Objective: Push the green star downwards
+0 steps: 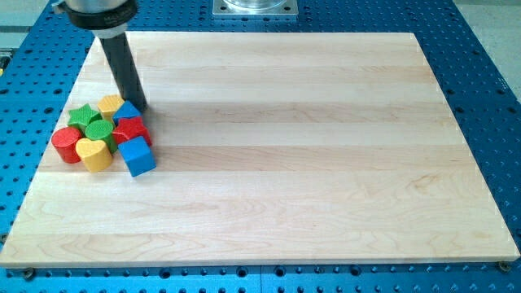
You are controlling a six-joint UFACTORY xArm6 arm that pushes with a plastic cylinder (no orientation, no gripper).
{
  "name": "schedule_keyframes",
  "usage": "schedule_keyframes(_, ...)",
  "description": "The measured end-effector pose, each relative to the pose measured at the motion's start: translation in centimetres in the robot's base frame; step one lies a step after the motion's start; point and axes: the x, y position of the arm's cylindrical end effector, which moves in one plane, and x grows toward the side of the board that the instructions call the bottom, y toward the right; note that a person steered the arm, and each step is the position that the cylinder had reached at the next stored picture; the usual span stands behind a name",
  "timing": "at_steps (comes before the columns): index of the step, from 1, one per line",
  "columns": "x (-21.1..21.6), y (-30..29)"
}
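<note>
Resting at the cluster's upper right, my tip [140, 108], a bare rod holding nothing, sat beyond the green star-shaped block [81, 115]; packed neighbours risked being shoved along.

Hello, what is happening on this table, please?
A robot arm slides its rod among small coloured blocks on a wooden board. All blocks sit in one tight cluster at the view's left. My tip rests at the cluster's upper right edge, beside the blue block. The green star lies at the cluster's upper left, not touched.
</note>
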Motion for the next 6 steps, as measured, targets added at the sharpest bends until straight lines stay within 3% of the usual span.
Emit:
schedule_keyframes(2,-2.6,-2.4)
schedule_keyframes(3,-3.3,-8.1)
schedule_keyframes(6,5.9,-8.6)
